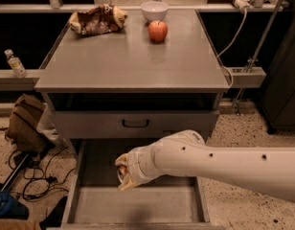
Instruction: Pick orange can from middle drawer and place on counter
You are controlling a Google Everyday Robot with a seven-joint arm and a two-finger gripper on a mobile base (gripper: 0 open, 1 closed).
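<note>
The middle drawer [138, 206] is pulled open at the bottom of the cabinet, and the part of its grey floor that shows is bare. My gripper [124, 176] reaches in from the right on a white arm and hangs over the drawer's back left part. It is shut on the orange can [121, 169], which shows only as a small orange-gold patch between the fingers. The can is lifted off the drawer floor. The counter [128, 63] is the broad grey top of the cabinet, above and behind the gripper.
On the counter's far end stand a red apple [157, 31], a white bowl [154, 9] and a brown snack bag [96, 19]. A closed drawer front with a black handle [135, 123] sits above the open drawer. A brown bag [25, 123] and cables [32, 176] lie on the floor at left.
</note>
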